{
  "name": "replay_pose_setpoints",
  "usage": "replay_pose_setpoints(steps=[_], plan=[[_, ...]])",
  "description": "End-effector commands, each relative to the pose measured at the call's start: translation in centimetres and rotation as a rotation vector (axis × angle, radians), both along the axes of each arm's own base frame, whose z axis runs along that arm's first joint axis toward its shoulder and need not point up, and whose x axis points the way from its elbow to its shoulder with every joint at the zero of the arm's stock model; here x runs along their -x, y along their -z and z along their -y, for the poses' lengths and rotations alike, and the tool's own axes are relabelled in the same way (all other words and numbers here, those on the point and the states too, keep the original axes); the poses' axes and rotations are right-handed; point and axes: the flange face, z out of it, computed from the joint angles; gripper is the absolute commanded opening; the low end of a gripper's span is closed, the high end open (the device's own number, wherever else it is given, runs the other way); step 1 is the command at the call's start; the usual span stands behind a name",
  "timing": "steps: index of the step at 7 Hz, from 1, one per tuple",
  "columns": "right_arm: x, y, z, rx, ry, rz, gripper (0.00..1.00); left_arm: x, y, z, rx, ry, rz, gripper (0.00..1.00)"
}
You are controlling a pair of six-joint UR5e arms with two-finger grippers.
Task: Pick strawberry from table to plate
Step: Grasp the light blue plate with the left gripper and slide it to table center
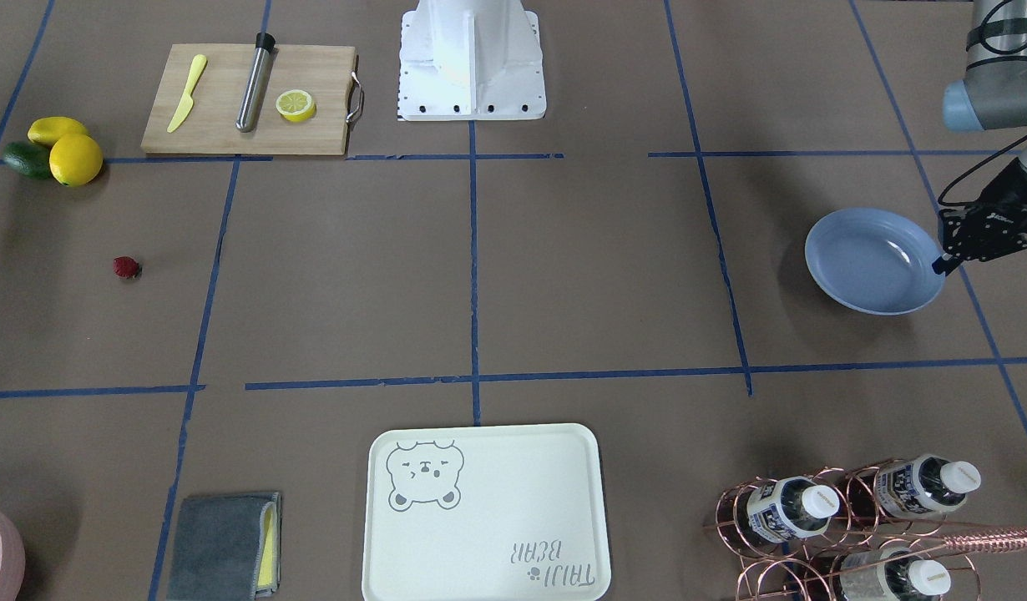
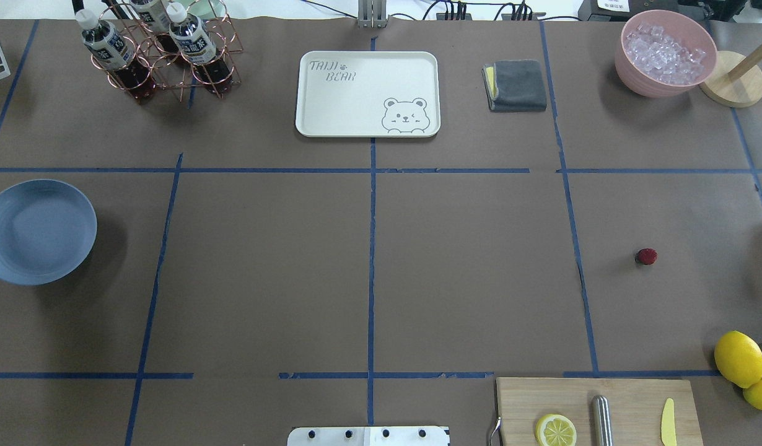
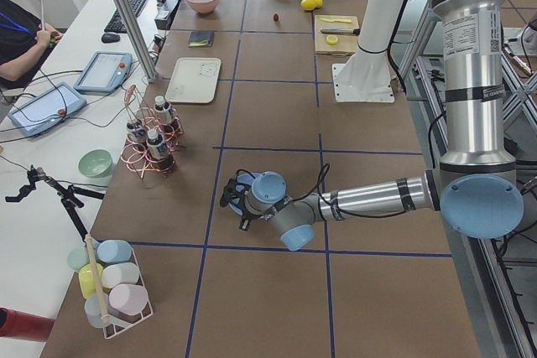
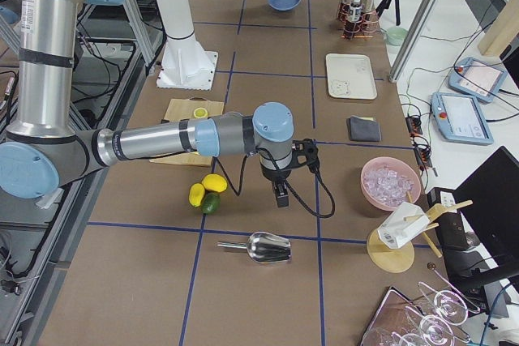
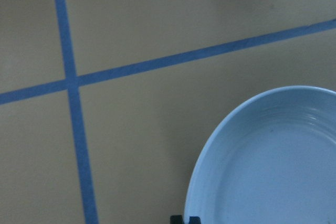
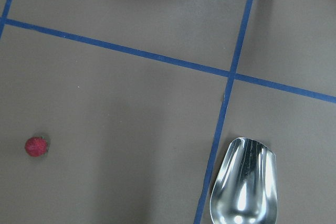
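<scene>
The strawberry (image 1: 127, 267) (image 2: 646, 256), tiny and dark red, lies alone on the brown table (image 2: 468, 272) on my right side. It also shows at the lower left of the right wrist view (image 6: 36, 146). The light blue plate (image 1: 872, 260) (image 2: 37, 230) (image 5: 273, 161) is far off on my left side. My left gripper (image 1: 941, 267) is at the plate's outer rim, jaws close together astride it. My right gripper (image 4: 280, 196) hangs over the table beside the lemons; I cannot tell whether it is open or shut.
A cutting board (image 1: 246, 100) holds a lemon half, a yellow knife and a steel cylinder. Lemons (image 1: 75, 159) lie near it. A metal scoop (image 6: 244, 182), a bear tray (image 2: 367, 93), a grey cloth (image 2: 516, 85), a bottle rack (image 2: 152, 49) and a pink ice bowl (image 2: 665, 52) are also on the table.
</scene>
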Motion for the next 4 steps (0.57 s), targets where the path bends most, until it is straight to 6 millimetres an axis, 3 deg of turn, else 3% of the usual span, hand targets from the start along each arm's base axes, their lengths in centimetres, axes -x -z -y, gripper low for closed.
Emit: replay_pose_setpoints(steps=[1,2,3,4], plan=[[0.0,0.4,0.0,-0.004,-0.004,0.004,1.0,-1.5,13.4,3.1,-0.013,0.033,-0.055,0.0],[0.0,0.3,0.0,0.008,-0.015,0.005,1.0,-3.1,17.9,4.3,-0.034,0.046,-0.078,0.0],[-0.1,0.1,0.0,0.015,-0.018,0.002,1.0,-9.4,22.7,4.6,-0.016,0.031,-0.142,0.0],[-0.1,0.0,-0.1,0.022,-0.023,0.003,1.0,-18.0,27.9,4.5,0.055,0.051,-0.171,0.0]])
